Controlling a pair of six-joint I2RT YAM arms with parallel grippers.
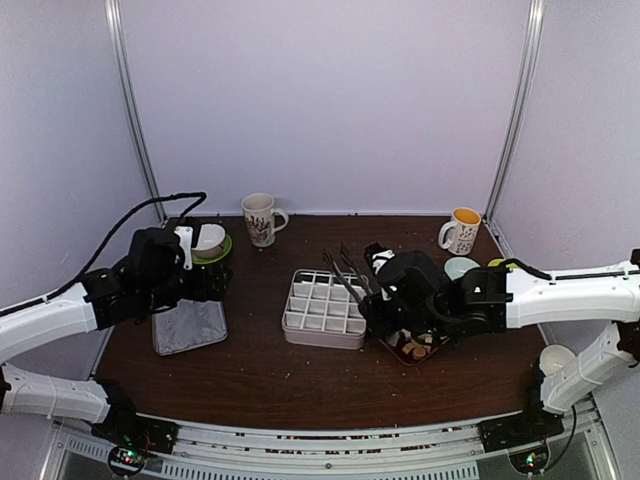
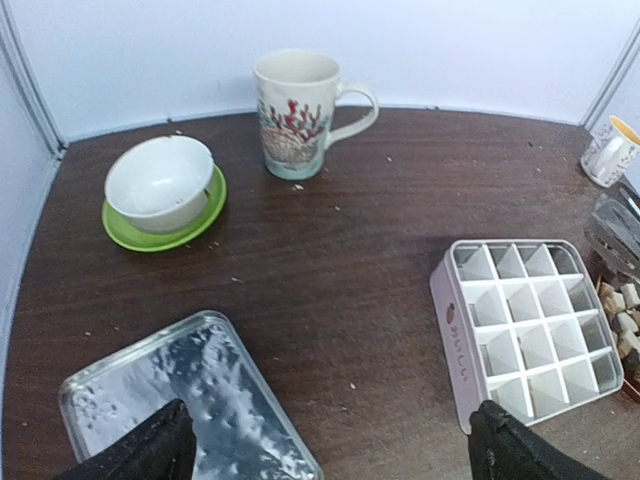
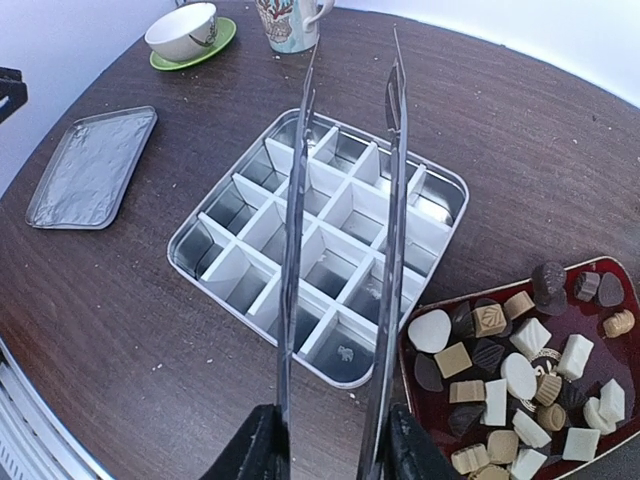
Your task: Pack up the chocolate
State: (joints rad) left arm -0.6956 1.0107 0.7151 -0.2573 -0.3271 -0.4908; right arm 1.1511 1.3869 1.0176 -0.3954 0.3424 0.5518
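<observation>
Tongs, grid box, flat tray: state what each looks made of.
Tongs: bare polished metal, thin arms with bright glints. Grid box: shiny metal shell with a mirror-like floor; matte white dividers, likely plastic or card. Flat tray: silvery metal with a dimpled, reflective surface.

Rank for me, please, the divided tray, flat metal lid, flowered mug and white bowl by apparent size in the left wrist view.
1. the flat metal lid and the divided tray: alike; the lid is nearer and cropped, so unranked.
2. the flowered mug
3. the white bowl
</observation>
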